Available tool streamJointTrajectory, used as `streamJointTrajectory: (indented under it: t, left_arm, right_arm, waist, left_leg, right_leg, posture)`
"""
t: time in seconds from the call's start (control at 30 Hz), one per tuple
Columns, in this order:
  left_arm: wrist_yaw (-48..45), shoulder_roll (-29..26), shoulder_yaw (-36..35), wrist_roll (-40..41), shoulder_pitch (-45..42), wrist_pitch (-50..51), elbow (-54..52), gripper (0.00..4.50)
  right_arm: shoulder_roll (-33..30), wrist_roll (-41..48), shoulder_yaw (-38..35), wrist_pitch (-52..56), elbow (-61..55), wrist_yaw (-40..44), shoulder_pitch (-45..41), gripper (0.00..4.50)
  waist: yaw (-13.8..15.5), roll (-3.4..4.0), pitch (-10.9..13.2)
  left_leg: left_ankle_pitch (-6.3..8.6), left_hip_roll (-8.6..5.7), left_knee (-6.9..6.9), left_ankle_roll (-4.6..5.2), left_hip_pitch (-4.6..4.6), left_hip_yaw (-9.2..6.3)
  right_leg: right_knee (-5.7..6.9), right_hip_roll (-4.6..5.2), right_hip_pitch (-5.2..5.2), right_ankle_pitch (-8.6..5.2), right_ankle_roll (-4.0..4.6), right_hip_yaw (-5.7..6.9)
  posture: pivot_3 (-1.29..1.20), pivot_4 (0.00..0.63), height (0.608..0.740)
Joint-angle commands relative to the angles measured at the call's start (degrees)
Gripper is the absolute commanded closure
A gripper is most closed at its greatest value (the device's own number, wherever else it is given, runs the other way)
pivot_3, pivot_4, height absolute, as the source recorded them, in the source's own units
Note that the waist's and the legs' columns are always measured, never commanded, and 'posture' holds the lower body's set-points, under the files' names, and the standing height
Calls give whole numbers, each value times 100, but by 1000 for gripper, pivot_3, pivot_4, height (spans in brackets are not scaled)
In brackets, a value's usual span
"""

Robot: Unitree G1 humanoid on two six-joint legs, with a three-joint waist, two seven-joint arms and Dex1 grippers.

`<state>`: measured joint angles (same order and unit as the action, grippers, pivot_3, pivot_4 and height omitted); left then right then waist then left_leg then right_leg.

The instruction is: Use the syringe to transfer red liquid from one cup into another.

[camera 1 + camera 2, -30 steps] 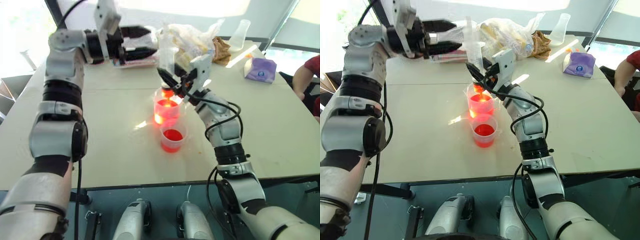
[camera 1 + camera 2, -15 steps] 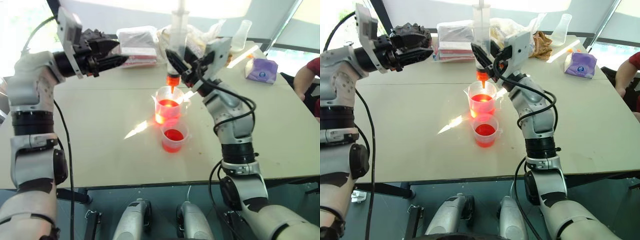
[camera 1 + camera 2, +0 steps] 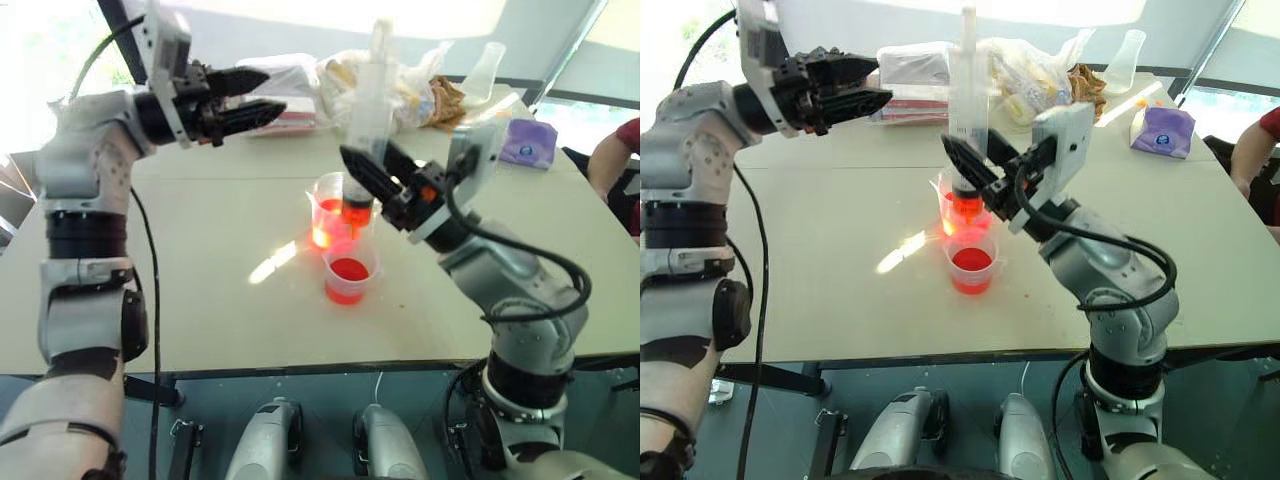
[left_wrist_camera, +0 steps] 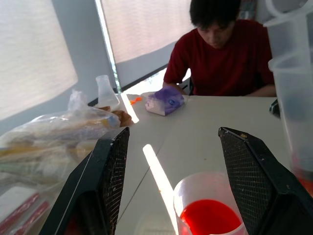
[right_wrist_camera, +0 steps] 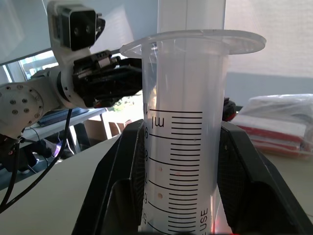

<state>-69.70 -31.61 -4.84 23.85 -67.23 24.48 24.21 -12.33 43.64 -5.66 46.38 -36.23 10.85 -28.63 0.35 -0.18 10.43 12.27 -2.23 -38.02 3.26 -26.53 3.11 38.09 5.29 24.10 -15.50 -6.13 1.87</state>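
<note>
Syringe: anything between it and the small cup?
Nothing visible. The right gripper holds the syringe upright over the beaker; the small cup stands just in front of the beaker, its mouth uncovered. The left gripper is off to the side.

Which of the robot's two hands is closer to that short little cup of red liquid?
Right. The right gripper holds the syringe upright just behind and above the short cup; the left gripper hovers open, far off over the table's back left.

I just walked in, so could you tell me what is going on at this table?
The robot's right tool is shut on the syringe, holding it upright with its tip at the handled beaker of red liquid. The small cup in front also holds red liquid. The left tool hangs open and empty. A person sits at the table's right side.
</note>
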Motion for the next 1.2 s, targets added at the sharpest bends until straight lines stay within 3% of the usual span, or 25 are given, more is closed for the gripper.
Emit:
streamJointTrajectory:
  t: [0.03, 0.27, 0.6, 0.87, 1.2]
  left_arm:
    - [-286, 217, 117, 66, -491, -262, 235, 1448]
    - [-854, 609, 216, 111, -1140, -430, 872, 1448]
    - [-1085, 896, 414, -270, -1417, -1218, 1581, 1448]
    - [-1134, 1262, 443, -680, -1830, -2046, 2861, 1448]
    - [-1391, 1465, 347, -572, -1858, -1951, 2616, 4270]
  right_arm:
    - [42, 93, 47, -119, -326, -125, 89, 3087]
    - [-18, -90, 216, -322, -424, -161, 403, 3087]
    - [-143, -293, 372, -495, -281, -20, 358, 3087]
    - [-499, -714, 651, -676, -162, 403, 339, 3087]
    - [-432, -875, 682, -777, -159, 438, 453, 3087]
  waist:
    - [25, 0, 0]
    - [2, 0, 0]
    - [34, -1, 0]
    - [24, -3, 2]
    - [26, -3, 2]
  left_leg:
    - [3, 0, -2, 5, 0, 0]
    - [11, 3, -6, 21, 1, 2]
    - [14, 5, -9, 24, 0, 1]
    - [17, 5, -12, 30, 0, 1]
    - [18, 6, -12, 31, -2, -1]
  right_leg:
    - [0, -2, -1, 0, 0, 0]
    - [-1, -9, -2, 0, -1, -1]
    - [-3, -11, -4, -1, -1, -1]
    - [-6, -13, -6, -1, -1, -1]
    - [-6, -13, -5, -1, -2, -1]
  posture:
    - [0, 150, 740]
    - [0, 150, 740]
    - [0, 150, 740]
    - [0, 150, 740]
    - [0, 150, 740]
